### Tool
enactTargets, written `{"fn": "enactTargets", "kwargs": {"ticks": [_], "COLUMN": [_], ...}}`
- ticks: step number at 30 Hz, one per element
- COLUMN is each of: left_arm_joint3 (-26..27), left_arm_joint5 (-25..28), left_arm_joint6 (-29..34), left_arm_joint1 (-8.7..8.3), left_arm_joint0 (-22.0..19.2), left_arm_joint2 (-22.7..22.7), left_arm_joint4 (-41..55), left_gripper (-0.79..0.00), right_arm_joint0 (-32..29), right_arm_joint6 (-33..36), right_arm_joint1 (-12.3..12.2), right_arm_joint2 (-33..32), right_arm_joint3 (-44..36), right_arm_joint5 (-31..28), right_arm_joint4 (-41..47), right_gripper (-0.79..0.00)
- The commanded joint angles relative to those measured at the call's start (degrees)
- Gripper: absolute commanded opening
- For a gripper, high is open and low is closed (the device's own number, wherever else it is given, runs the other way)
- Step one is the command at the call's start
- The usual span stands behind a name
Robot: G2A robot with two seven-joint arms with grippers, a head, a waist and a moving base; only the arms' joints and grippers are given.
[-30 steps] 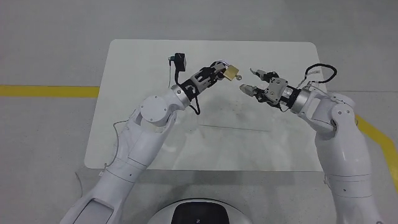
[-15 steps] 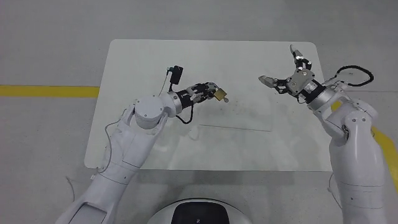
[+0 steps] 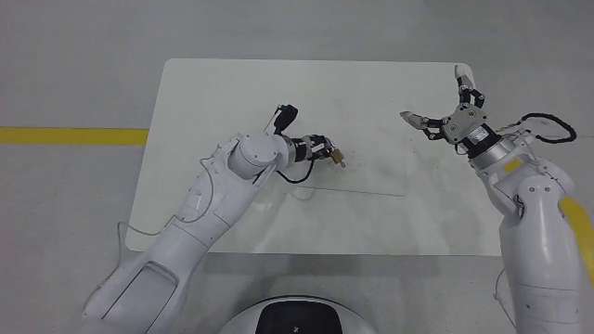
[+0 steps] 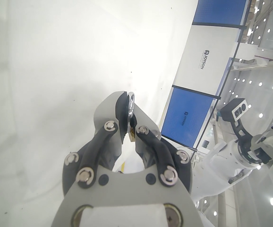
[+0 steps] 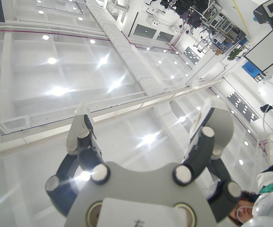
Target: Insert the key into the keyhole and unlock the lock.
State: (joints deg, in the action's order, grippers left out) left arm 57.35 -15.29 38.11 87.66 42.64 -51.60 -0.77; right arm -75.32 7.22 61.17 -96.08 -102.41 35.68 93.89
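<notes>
— Where is the small brass padlock (image 3: 337, 157)?
— About the middle of the white table (image 3: 213, 93), clamped in the left gripper (image 3: 331, 154). A round silver metal piece (image 4: 130, 105) is pinched alongside it. Whether that is the key or the shackle, I cannot tell.
— And the right gripper (image 3: 433, 93)?
— Its fingers are spread wide, holding nothing, above the table's far right corner.

A white table (image 3: 232, 83) stood on a grey floor (image 3: 93, 19) crossed by a yellow line (image 3: 65, 135); blue wall panels (image 4: 219, 1) and bright ceiling lights (image 5: 52, 60) showed beyond.
</notes>
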Motion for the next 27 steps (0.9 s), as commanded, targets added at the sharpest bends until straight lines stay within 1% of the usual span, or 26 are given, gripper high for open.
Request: {"fn": "enactTargets", "kwargs": {"ticks": [1, 5, 7, 9, 12, 14, 15, 18, 21, 22, 23, 24, 25, 26, 27], "left_arm_joint3": [-0.67, 0.38, 2.92, 6.69, 14.98, 22.05, 26.75, 34.67, 40.38, 41.04, 41.87, 42.50, 42.93, 43.17, 43.22], "left_arm_joint5": [-0.11, -0.35, -0.01, 0.03, 0.51, 1.83, 3.00, 5.69, 8.54, 8.90, 9.45, 9.98, 10.55, 11.05, 11.30], "left_arm_joint6": [-0.17, -0.40, -1.70, -2.66, -4.10, -5.51, -6.78, -10.24, -15.27, -16.29, -17.59, -18.63, -19.64, -20.73, -21.83], "left_arm_joint1": [0.12, -0.29, -0.88, -1.74, -3.28, -4.28, -4.87, -5.71, -6.18, -6.23, -6.28, -6.32, -6.36, -6.40, -6.43], "left_arm_joint0": [-0.26, 0.58, 2.24, 4.75, 10.34, 15.20, 18.65, 24.99, 30.69, 31.57, 32.79, 33.89, 34.92, 35.86, 36.73], "left_arm_joint2": [0.02, -0.98, -2.92, -5.19, -9.61, -13.17, -15.56, -19.49, -22.05, -22.36, -22.68, -22.92, -23.17, -23.43, -23.66], "left_arm_joint4": [0.35, -0.17, 0.18, -0.27, -1.00, -0.84, -0.72, -0.91, -1.67, -1.84, -1.91, -1.89, -1.81, -1.88, -2.01], "left_gripper": [0.000, 0.000, 0.000, 0.000, 0.000, 0.000, 0.000, 0.000, 0.000, 0.000, 0.000, 0.000, 0.000, 0.000, 0.000], "right_arm_joint0": [0.00, 0.00, 0.00, 0.00, 0.00, 0.00, 0.00, 0.00, 0.00, -0.06, -0.17, -0.52, -1.01, -1.46, -1.80], "right_arm_joint6": [0.00, 0.00, 0.00, 0.00, 0.00, 0.00, 0.00, 0.00, 0.00, -0.15, 0.61, 3.21, 7.30, 11.86, 15.24], "right_arm_joint1": [0.00, 0.00, 0.00, 0.00, 0.00, 0.00, 0.00, 0.00, 0.00, 0.02, 0.05, 0.06, 0.02, -0.05, -0.06], "right_arm_joint2": [0.00, 0.00, 0.00, 0.00, 0.00, 0.00, 0.00, 0.00, 0.00, -0.06, 0.25, 0.94, 1.73, 2.26, 2.53], "right_arm_joint3": [0.00, 0.00, 0.00, 0.00, 0.00, 0.00, 0.00, 0.00, 0.00, -0.18, -1.17, -1.96, -2.25, -1.68, -0.10], "right_arm_joint5": [0.00, 0.00, 0.00, 0.00, 0.00, 0.00, 0.00, 0.00, 0.00, -1.34, -4.45, -7.87, -11.73, -16.62, -23.19], "right_arm_joint4": [0.00, 0.00, 0.00, 0.00, 0.00, 0.00, 0.00, 0.00, 0.00, -1.00, -4.83, -9.71, -15.39, -21.66, -27.95], "right_gripper": [0.000, 0.000, 0.000, 0.000, 0.000, 0.000, 0.000, 0.000, 0.000, 0.000, 0.000, 0.000, 0.000, 0.000, 0.000]}}
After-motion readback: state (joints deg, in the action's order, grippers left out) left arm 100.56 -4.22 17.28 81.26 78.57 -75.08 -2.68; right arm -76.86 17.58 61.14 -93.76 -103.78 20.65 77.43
